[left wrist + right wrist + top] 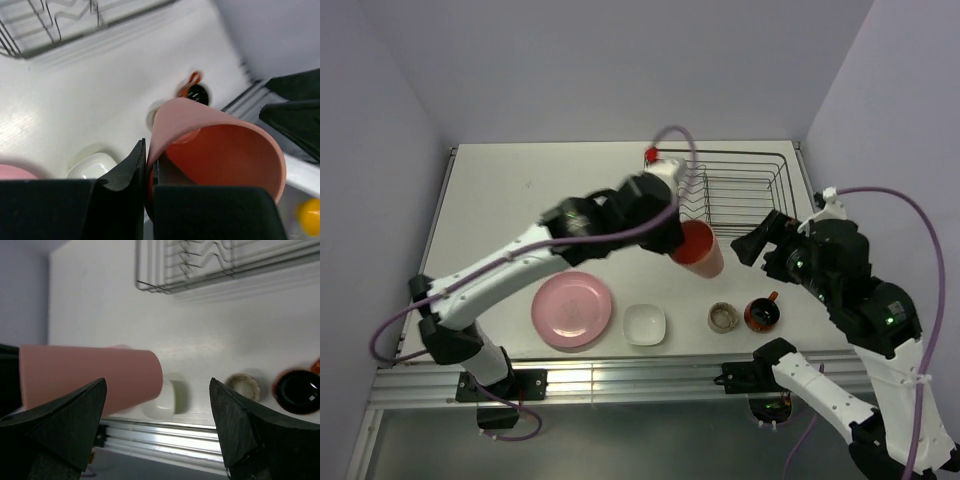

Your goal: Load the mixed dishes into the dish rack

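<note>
**A:** What do we see at the claws?

**B:** The left gripper [148,165] is clamped on the rim of the tall salmon-pink tumbler [220,150], one finger inside the wall and one outside. The tumbler lies tilted on its side in the air, with its mouth toward the wrist camera. It hangs just outside the near-left corner of the dish rack [786,175], not yet over the wires.

**A:** And the other claw?

**B:** The right gripper [157,385] has its fingers wide apart and holds nothing. It hovers just off the rack's near-right corner.

**A:** Where are the other dishes?

**B:** They sit in a row on the table [520,190], all on the near side of the rack. The dark red mug [761,314] is closest to it, with the speckled beige cup [724,317] beside the mug. Then come the small bowl [645,324] and, farthest out to the left, the pink plate [572,309]. We see no dishes in the rack.

**A:** Which step are we in?

**B:** We judge the tumbler is the first item, mid-carry. Next we need to hand it over to the right gripper, let that close on it, and only then part the left fingers. For that, we must bring the two grippers together.
</note>
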Controlling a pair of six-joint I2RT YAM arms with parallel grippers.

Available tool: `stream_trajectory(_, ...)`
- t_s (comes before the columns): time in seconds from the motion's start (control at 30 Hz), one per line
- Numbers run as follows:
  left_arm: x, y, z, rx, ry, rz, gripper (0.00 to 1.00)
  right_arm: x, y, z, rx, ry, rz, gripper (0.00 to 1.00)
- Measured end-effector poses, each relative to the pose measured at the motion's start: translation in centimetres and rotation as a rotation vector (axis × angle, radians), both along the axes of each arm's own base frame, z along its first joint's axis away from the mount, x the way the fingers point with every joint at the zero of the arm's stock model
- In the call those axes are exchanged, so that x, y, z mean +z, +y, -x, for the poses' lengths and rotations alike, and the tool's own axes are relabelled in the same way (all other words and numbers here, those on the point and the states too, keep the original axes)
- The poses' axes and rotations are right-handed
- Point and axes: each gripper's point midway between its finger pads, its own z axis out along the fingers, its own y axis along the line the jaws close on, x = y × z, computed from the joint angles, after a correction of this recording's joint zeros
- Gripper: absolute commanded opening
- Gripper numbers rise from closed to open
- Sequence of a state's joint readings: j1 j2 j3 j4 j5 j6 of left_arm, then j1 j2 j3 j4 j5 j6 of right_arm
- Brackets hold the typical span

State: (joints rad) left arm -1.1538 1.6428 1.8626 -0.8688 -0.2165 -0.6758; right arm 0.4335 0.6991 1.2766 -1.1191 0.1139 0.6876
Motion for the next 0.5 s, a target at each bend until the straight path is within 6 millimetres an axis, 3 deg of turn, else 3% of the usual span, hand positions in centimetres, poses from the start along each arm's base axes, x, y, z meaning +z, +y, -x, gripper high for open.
stream_trajectory(0.07,5.1,2.7,-1.1,0.029,0.000,0.133,0.00,4.0,1.1,0.0,0.050,-0.040,-0.048,0.90)
stream_trajectory(0.13,8.5,6.0,-2.3,0.078,0.014,0.239,0.00,6.9,2.3,0.0,0.100,-0.066,-0.096,0.90)
stream_trajectory(0.23,11.2,9.9,-2.7,0.124,0.046,0.359,0.00,8.3,4.7,0.6,0.206,-0.052,-0.186,0.90)
stream_trajectory(0.33,10.6,11.3,-1.0,0.085,0.142,0.453,0.00,7.1,6.8,2.1,0.308,-0.006,-0.289,0.90)
stream_trajectory(0.5,5.9,10.8,0.9,0.025,0.372,0.564,0.00,4.7,9.5,3.9,0.439,0.022,-0.473,0.91)
